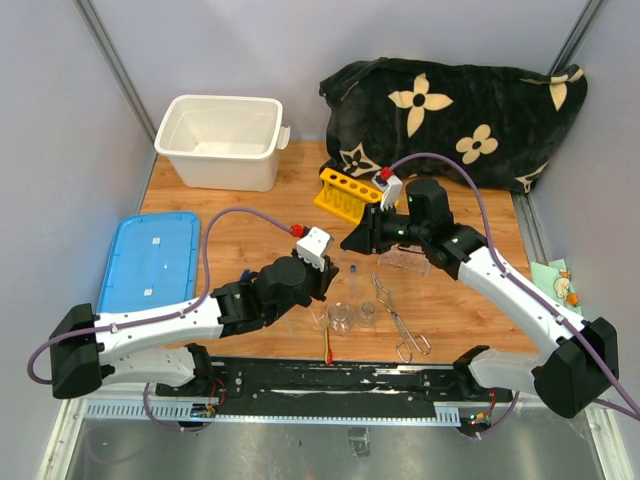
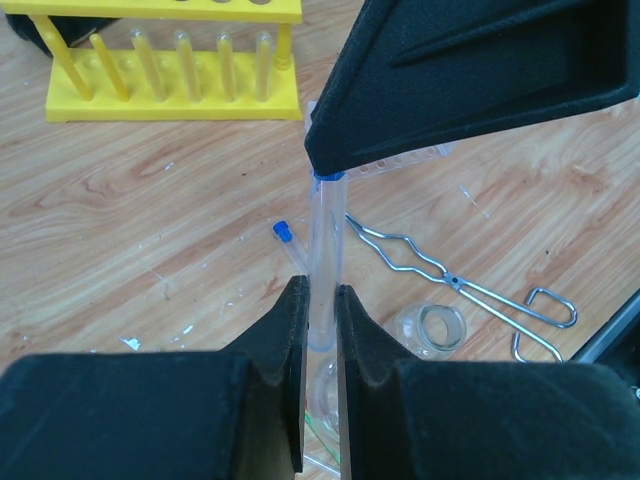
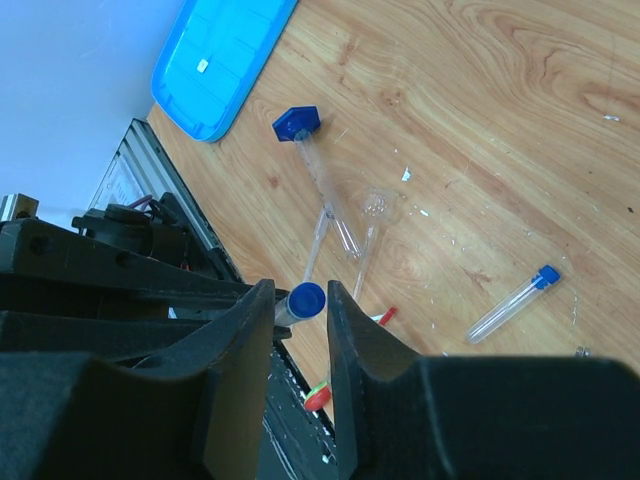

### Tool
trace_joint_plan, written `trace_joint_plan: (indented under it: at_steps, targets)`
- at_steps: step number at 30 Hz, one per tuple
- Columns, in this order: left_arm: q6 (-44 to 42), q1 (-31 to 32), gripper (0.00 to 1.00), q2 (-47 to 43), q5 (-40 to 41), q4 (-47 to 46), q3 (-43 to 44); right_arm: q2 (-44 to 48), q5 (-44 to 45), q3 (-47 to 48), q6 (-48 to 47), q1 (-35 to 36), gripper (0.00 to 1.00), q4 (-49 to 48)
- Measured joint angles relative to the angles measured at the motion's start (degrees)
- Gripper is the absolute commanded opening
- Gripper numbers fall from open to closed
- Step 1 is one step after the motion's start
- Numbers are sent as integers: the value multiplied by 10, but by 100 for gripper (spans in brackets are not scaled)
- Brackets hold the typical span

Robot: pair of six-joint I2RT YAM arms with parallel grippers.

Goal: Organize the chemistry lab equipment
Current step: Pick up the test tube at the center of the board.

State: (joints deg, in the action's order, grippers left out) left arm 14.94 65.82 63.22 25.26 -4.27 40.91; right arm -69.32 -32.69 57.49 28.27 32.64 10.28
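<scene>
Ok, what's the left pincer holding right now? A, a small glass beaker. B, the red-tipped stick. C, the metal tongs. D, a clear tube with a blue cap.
D: in the left wrist view the left pincer is shut on a clear tube with a blue cap at its far end, while the tongs and a beaker lie apart from it.

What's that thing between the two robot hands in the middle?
A blue-capped clear tube: the left gripper pinches its body in its jaws, and the jaws of the right gripper flank its capped end. Both wrist views show it.
</scene>
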Motion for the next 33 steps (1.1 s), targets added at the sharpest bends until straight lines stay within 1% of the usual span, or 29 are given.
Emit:
trace_joint_plan:
  at_steps: [4, 13, 14, 16, 19, 21, 23, 26, 30, 33]
  targets:
    - [-1, 0, 0, -5, 6, -1, 0, -2, -3, 0, 0, 0, 27, -1]
    - [-3, 0, 1, -12, 12, -2, 0, -3, -7, 0, 7, 2, 2, -12]
    - [-3, 0, 4, -12, 13, -2, 0, -3, -8, 0, 7, 2, 1, -13]
    - [-3, 0, 17, -12, 13, -2, 0, -3, -7, 0, 7, 2, 0, -13]
    - [-5, 1, 57, -9, 14, -2, 0, -3, -4, 0, 7, 2, 1, -12]
    - [1, 2, 71, -2, 19, 1, 3, -3, 9, 0, 2, 3, 1, -7]
    - [5, 3, 75, 9, 23, 6, 9, -1, 31, 0, -6, 4, 1, 5]
    - [17, 3, 75, 33, 26, 17, 23, 2, 78, 1, -29, 4, 1, 35]
    - [25, 3, 73, 66, 24, 33, 42, 2, 164, 11, -70, 4, 1, 82]
    - [34, 3, 71, 97, 23, 44, 56, 2, 240, 19, -95, 2, 1, 100]
